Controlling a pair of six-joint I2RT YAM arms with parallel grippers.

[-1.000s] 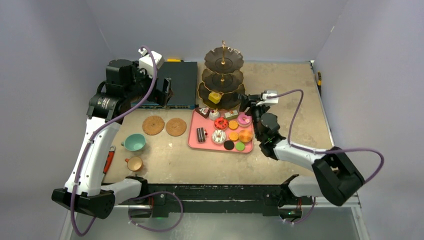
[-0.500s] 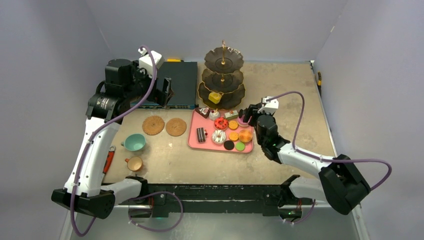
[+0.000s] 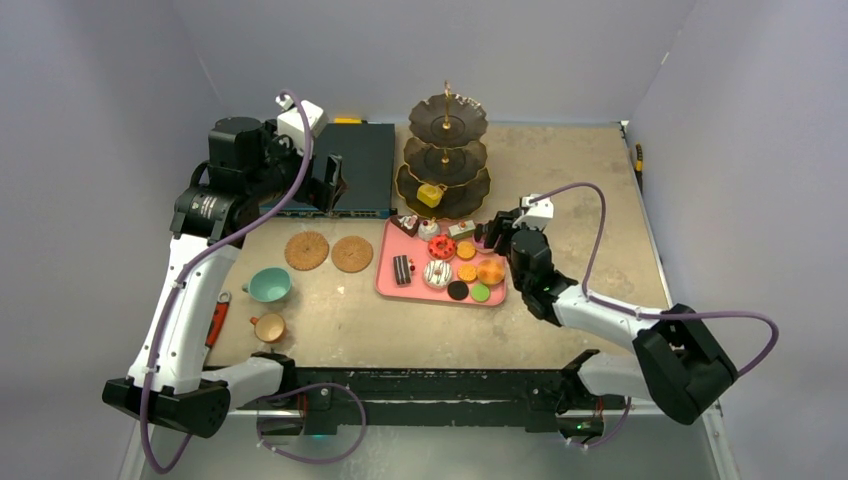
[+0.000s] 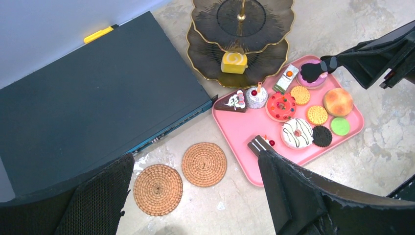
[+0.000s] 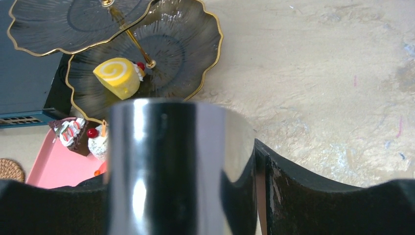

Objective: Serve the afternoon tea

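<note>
2 coasters (image 3: 307, 251) lie beside tray (image 4: 240, 127); left gripper (image 4: 188, 169) gapes empty, right gripper (image 5: 183, 196) clamps tongs (image 5: 161, 142).

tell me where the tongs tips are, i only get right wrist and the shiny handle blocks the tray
Observer: The left wrist view shows the black tips of the tongs at the pink cake in the far right corner of the pink tray. Contact is unclear.
Operator: where are the cups
Observer: The teal cup and tan cup stand near left, nearer than the two coasters and not on them.
Operator: and the left arm
Observer: The left gripper hangs open above the dark box.
</note>
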